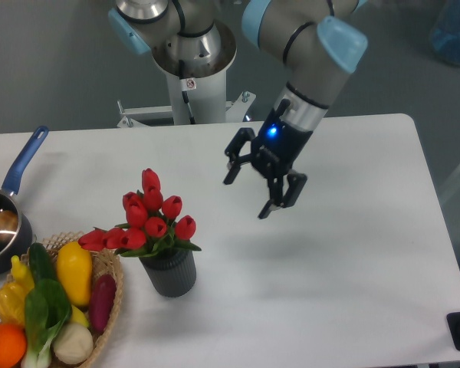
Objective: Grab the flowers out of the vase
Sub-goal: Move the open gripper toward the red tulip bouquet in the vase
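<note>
The flowers, a bunch of red tulip buds with green leaves, stand upright in the vase, a short dark grey ribbed cylinder on the white table. My gripper hangs above the table to the right of the flowers and a little higher than the buds. Its two black fingers are spread apart with nothing between them. A clear gap separates it from the bunch.
A wicker basket of colourful vegetables sits at the front left, touching distance from the vase. A dark saucepan with a blue handle stands at the left edge. The robot's base column rises behind the table.
</note>
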Robot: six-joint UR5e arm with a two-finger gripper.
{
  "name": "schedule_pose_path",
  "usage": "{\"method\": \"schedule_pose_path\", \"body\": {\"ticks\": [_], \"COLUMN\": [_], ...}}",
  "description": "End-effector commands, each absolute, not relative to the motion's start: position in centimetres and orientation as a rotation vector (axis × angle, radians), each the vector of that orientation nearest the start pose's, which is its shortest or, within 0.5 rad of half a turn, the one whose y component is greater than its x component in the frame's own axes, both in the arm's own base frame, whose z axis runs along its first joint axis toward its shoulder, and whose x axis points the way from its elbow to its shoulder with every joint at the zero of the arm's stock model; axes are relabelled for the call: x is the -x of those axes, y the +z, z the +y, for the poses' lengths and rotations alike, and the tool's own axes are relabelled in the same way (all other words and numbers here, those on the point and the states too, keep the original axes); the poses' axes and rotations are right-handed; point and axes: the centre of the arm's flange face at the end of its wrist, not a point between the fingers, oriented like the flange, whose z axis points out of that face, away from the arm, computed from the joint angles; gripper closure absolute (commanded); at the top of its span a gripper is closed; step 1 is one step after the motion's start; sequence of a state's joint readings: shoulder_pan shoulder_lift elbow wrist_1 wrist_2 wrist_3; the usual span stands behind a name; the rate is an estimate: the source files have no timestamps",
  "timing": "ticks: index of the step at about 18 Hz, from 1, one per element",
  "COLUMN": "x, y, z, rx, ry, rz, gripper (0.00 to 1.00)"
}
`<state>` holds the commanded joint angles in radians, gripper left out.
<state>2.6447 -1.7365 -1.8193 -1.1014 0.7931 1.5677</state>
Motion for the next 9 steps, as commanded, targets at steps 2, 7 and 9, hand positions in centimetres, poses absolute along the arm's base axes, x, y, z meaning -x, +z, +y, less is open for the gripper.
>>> {"method": "schedule_pose_path", "body": {"ticks": [2,7,9], "x": [36.4,35.3,35.1], "y": [35.4,35.5,35.3], "z": [43.8,44.9,45.8], "rx": [2.298,2.293,2.211], "ry": [-0.215,-0.282,-0.369], "rz": [0.573,0.494,0.402], "gripper": [0.0,0.0,0.0]}}
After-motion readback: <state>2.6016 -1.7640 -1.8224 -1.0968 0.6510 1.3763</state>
